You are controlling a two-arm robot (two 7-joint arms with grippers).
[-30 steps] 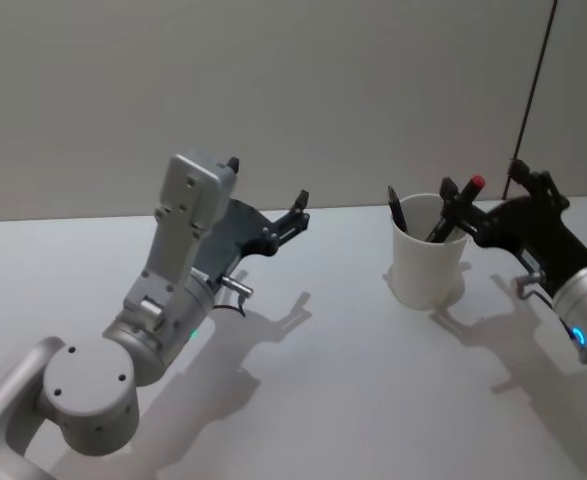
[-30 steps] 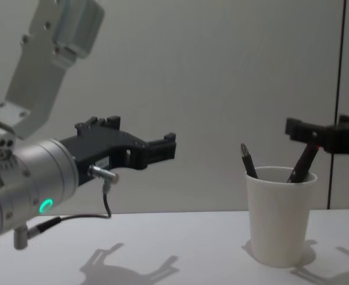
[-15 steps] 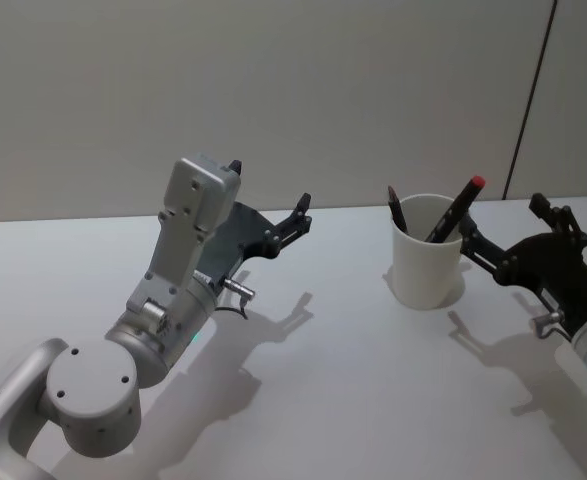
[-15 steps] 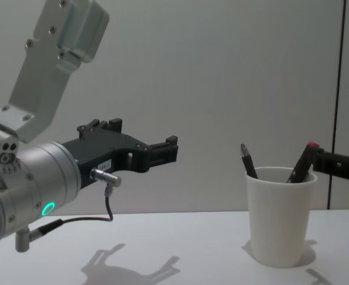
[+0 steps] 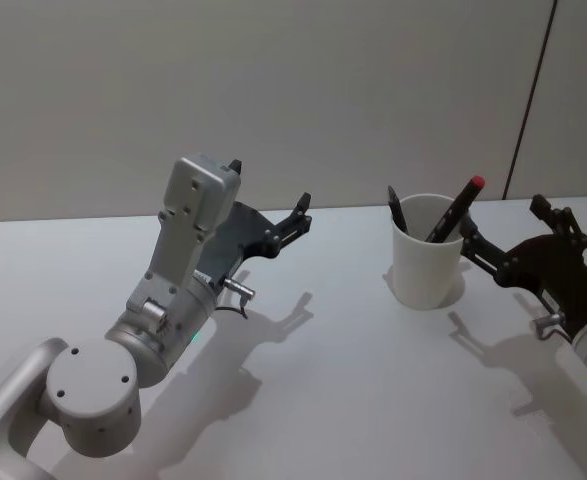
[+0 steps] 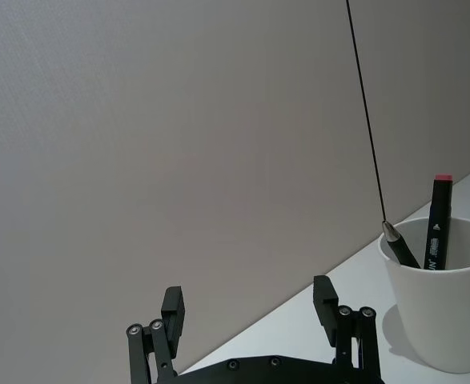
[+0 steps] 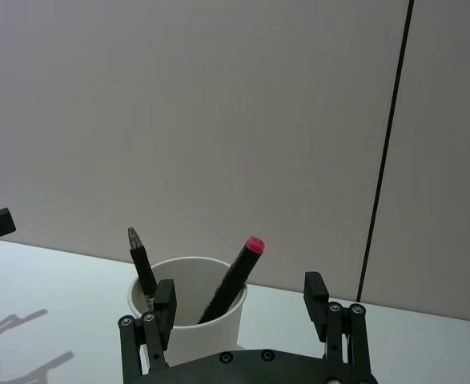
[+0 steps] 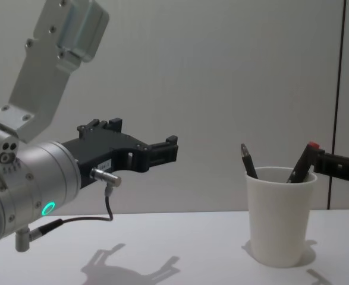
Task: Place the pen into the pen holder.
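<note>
a plain grey wall stands behind the white counter (image 5: 353, 400). the red-capped pen (image 5: 456, 207) leans inside the pen holder (image 5: 425, 255), beside a second pen (image 5: 397, 209). it looks light, stiff and slick, best pinched mid-barrel; the paper cup would tip easily. the right end effector (image 7: 239, 308) hovers just beside the cup, spread wide and empty. the left end effector (image 6: 251, 312) hangs raised well apart, likewise spread.
</note>
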